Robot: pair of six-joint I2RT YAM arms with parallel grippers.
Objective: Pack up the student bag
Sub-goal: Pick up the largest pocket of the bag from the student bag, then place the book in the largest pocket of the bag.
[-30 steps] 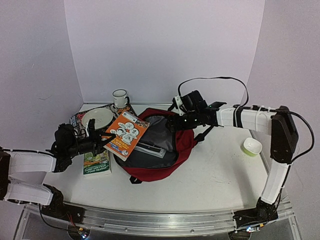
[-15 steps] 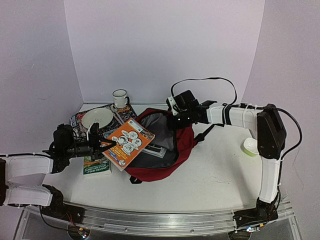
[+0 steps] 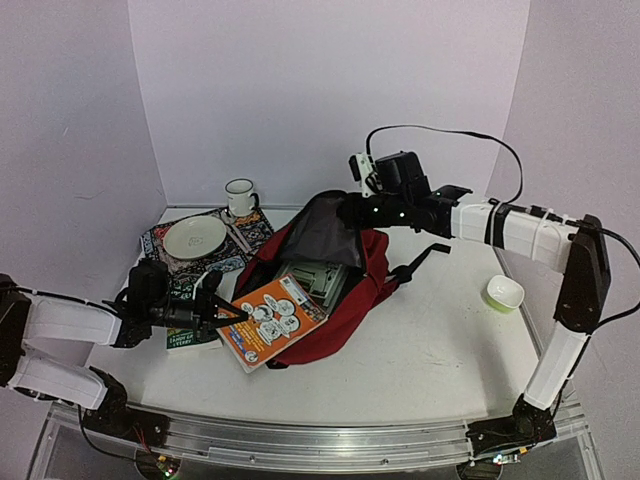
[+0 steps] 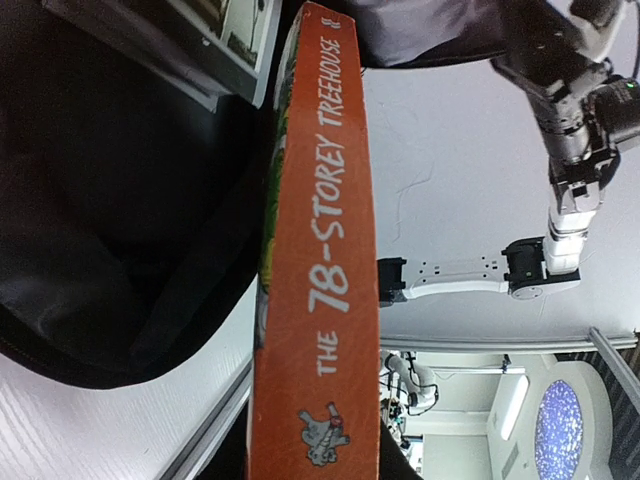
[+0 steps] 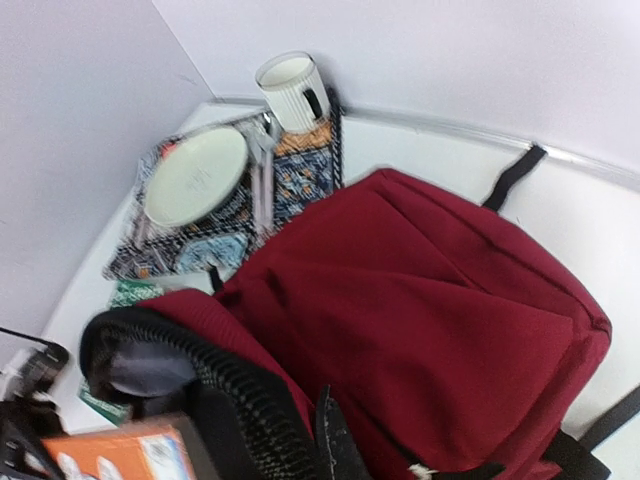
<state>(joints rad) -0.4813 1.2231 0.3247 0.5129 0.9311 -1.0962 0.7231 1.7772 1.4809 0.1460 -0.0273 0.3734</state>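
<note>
The student bag [image 3: 352, 290], dark red with grey lining, lies mid-table with its mouth facing left. My right gripper [image 3: 347, 209] is shut on the bag's upper rim and holds that flap raised; in the right wrist view its dark fingertip [image 5: 335, 440] sits against the black zipper edge [image 5: 235, 395] and red fabric [image 5: 440, 320]. My left gripper [image 3: 222, 312] is shut on an orange book [image 3: 276, 317], tilted at the near lip of the bag's mouth. In the left wrist view the orange book's spine [image 4: 322, 250] fills the middle and hides the fingers. Another book [image 3: 318, 279] lies inside the bag.
A green book [image 3: 190, 337] lies under the left gripper. At the back left, a patterned mat [image 3: 165, 262] carries a white plate [image 3: 195, 237], and a white mug [image 3: 239, 196] stands behind it. A small green bowl [image 3: 503, 292] sits at the right.
The right gripper has shut on the bag's rim and lifted the flap up and back. The left gripper has carried the orange book nearer and lower.
</note>
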